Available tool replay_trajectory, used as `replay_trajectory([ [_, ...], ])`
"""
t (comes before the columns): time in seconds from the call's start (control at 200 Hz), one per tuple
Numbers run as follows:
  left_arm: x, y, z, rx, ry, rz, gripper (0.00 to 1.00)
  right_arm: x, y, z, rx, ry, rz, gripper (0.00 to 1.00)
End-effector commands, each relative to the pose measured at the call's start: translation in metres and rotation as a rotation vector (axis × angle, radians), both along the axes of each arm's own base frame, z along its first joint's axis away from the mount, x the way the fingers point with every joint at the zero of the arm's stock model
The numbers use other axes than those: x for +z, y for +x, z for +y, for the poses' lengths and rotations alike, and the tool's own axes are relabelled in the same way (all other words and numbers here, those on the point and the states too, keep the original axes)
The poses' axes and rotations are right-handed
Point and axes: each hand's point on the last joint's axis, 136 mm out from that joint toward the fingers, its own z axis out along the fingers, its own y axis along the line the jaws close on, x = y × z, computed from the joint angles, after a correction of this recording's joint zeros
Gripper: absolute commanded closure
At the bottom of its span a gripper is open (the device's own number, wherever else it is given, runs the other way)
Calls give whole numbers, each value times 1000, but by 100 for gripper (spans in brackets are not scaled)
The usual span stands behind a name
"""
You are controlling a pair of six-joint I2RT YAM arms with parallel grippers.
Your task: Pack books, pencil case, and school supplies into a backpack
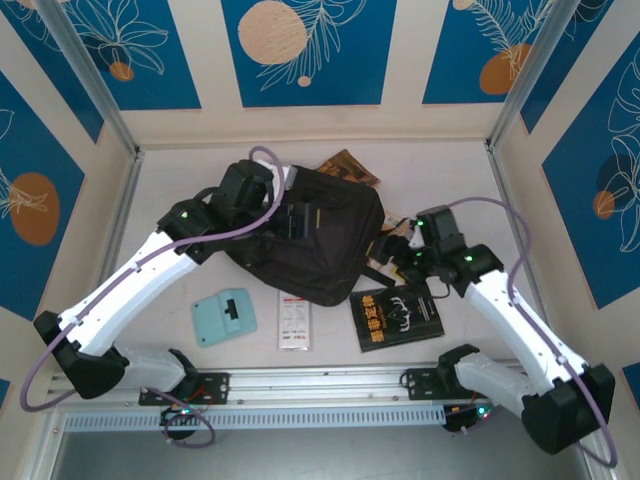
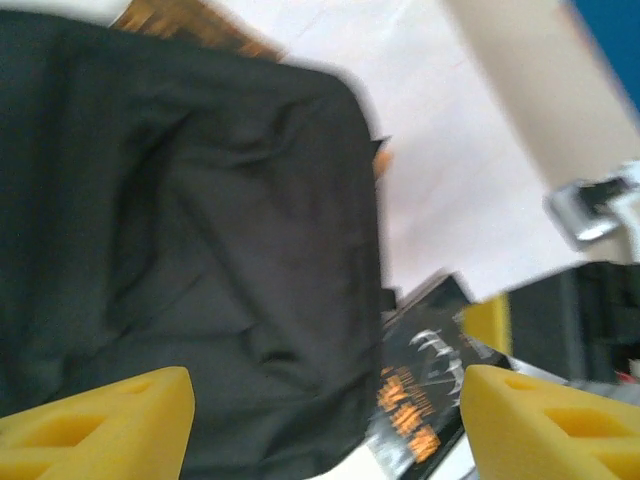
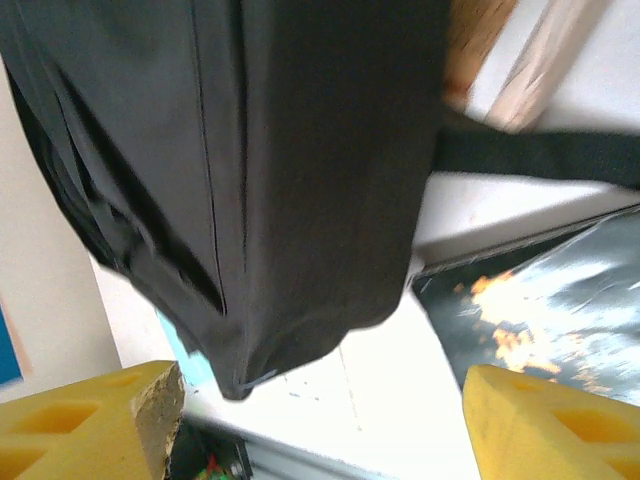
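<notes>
**Backpack next; right arm is nearer the black book**

Large soft black fabric backpack (image 1: 320, 255) sits mid-table; we can't see inside, so contents unknown; thin black paperback with white antlers (image 1: 398, 318) lies flat just off the backpack's near-right corner, long axis roughly along the backpack's near edge; right gripper (image 3: 320, 400) hovers at the backpack's right side, fingers apart and empty, closest to that book; left gripper (image 2: 325, 400) over the backpack's far-left, also released; long white packet with red print (image 1: 294, 322) and light-teal rounded piece (image 1: 224, 317) lie on the backpack's near side.
</notes>
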Motion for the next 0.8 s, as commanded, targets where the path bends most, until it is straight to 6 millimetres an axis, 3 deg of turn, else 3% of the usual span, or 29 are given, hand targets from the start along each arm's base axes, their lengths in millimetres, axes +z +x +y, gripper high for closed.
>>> replay_trajectory([
  [0.0,-56,-1,43,111,95,154,30,-5,-1,25,38,-9,42,24],
  [0.12,-80,-3,74,179,99,207,30,-28,-4,39,100,-71,86,23],
  [0.25,-97,-8,90,222,140,239,31,-48,-1,42,135,-124,113,28],
  [0.385,-114,-11,106,280,236,288,32,-53,13,41,154,-183,77,60],
  [0.465,-120,-10,115,307,276,289,32,-59,18,40,157,-198,83,86],
  [0.515,-126,-10,122,329,299,291,31,-61,20,37,150,-206,87,95],
  [0.655,-151,-10,141,422,322,377,31,-56,28,19,111,-237,58,100],
  [0.795,-171,-11,135,422,286,449,34,-46,40,-2,83,-242,30,100],
])
